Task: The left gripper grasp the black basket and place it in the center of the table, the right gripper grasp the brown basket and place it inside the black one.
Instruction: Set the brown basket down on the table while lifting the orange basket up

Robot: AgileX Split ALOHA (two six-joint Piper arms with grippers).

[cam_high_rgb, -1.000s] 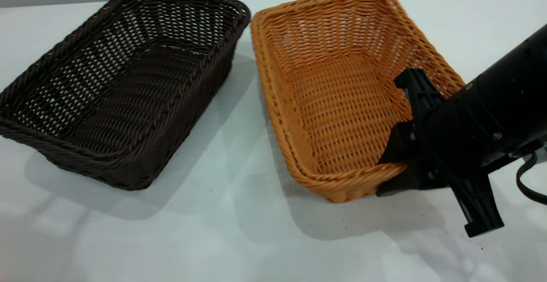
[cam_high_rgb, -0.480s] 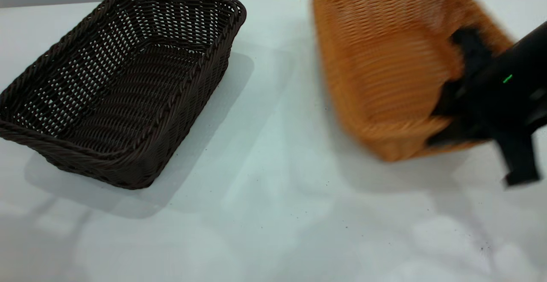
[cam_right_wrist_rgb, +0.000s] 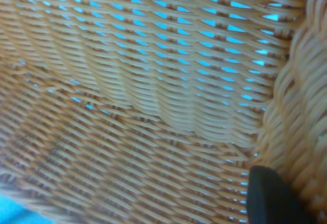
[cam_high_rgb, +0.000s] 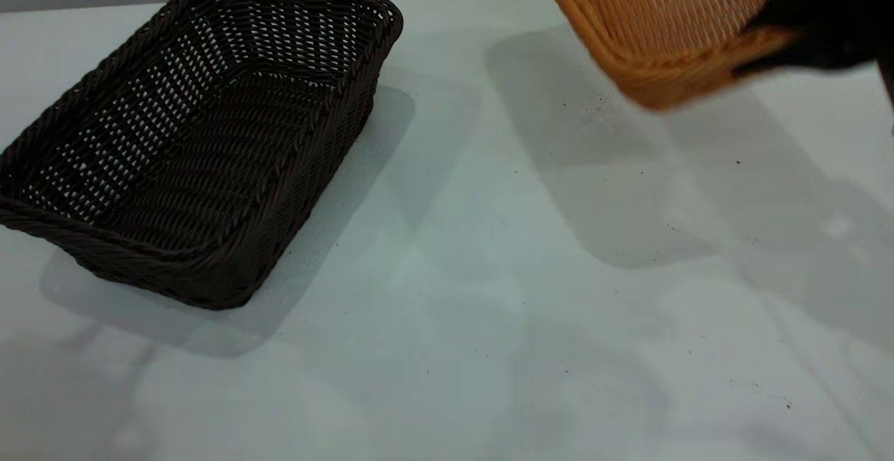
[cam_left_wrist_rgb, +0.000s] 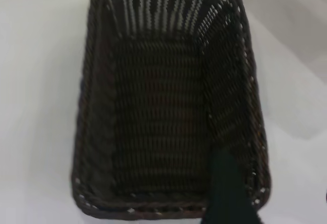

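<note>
Brown basket [cam_high_rgb: 663,21] is held off the table [cam_high_rgb: 489,272] at the upper right of the exterior view, tilted, cut off by the frame edge, with its shadow cast on the surface below. Right hand [cam_high_rgb: 782,42] is clamped on the near short end of that basket: one dark finger is seen inside the wall and one below the rim outside, both blurred. In the right wrist view the orange-tan weave fills the frame, the braided rim is seen at one side, and a black fingertip [cam_right_wrist_rgb: 273,198] is pressed against the inner wall by the rim. Black basket [cam_high_rgb: 202,133] is set upright on the table at the left, well apart from the brown one. In the left wrist view the black basket [cam_left_wrist_rgb: 168,106] is seen from above. A dark finger [cam_left_wrist_rgb: 227,193] of the left hand is seen over its near rim; whether that hand is parted or closed cannot be told.
</note>
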